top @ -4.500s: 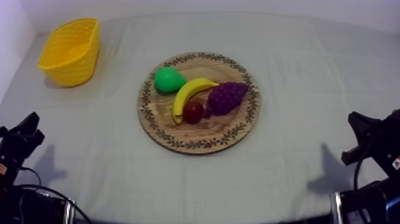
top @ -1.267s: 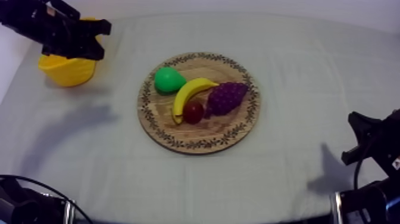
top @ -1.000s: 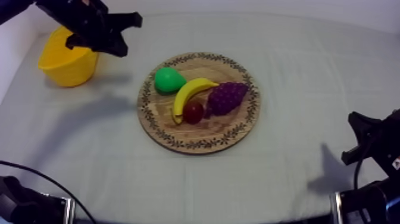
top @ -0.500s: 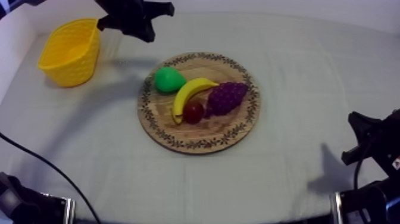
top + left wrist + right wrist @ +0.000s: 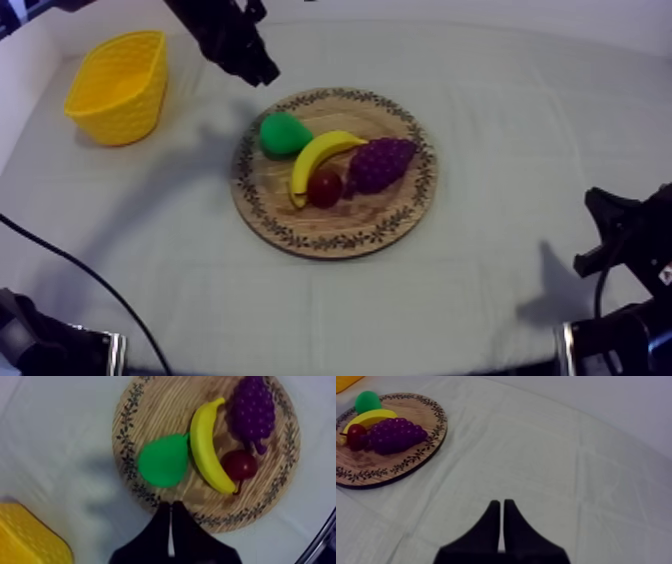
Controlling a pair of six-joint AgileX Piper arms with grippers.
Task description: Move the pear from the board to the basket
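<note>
The green pear [image 5: 283, 133] lies on the left part of the round wooden board [image 5: 400, 216], touching the banana [image 5: 320, 155]. My left gripper [image 5: 262, 72] hangs above the cloth just beyond the board's far left rim, a short way from the pear. In the left wrist view its fingers lie together as a narrow wedge [image 5: 171, 513] over the board's rim [image 5: 125, 441], close to the pear [image 5: 163, 460]. The yellow basket [image 5: 120, 85] stands at the far left. My right gripper [image 5: 501, 510] is shut on nothing, low at the right side [image 5: 603, 230].
A bunch of purple grapes [image 5: 381, 163] and a small red fruit [image 5: 324, 187] also lie on the board, right of the banana. A corner of the basket [image 5: 30, 538] is beside my left arm. Bare cloth runs between basket and board.
My left arm rose from its rest at the lower left, passed over the basket and moved right and down towards the board's far left rim. The fruit and the right arm have not moved.
</note>
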